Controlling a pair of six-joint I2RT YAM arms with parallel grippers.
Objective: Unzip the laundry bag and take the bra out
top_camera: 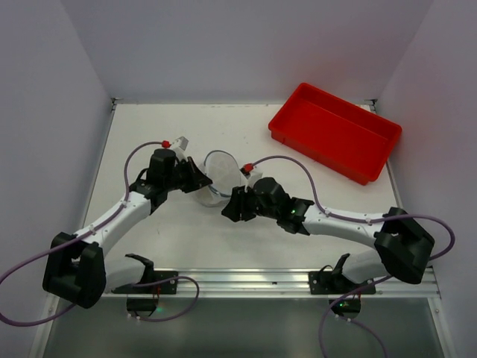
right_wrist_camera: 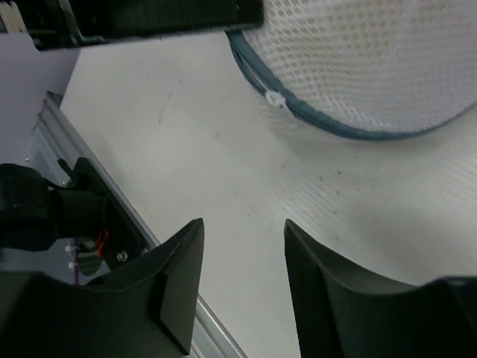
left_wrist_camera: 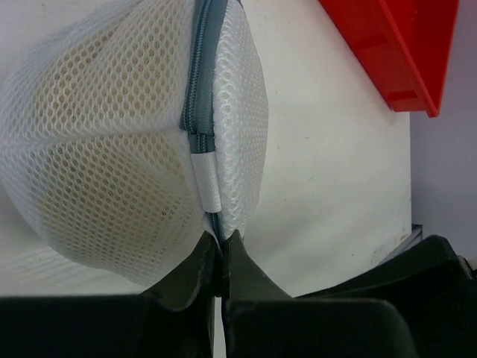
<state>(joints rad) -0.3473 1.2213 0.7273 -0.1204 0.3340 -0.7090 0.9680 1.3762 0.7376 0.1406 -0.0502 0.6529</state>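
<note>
Left wrist view: one small round laundry bag [left_wrist_camera: 127,134] of translucent white mesh, its grey rim zipper [left_wrist_camera: 196,89] shut where visible. Something pale cream shows dimly through the mesh. The left gripper [left_wrist_camera: 221,245] pinches the bag's rim seam, fingers pressed together on it. The bag is held up above the white table [top_camera: 186,231] between both arms. The right gripper [right_wrist_camera: 242,246] hangs just beside it, fingers spread apart. One red rectangular plastic tray [top_camera: 335,138] lies well apart, far right.
</note>
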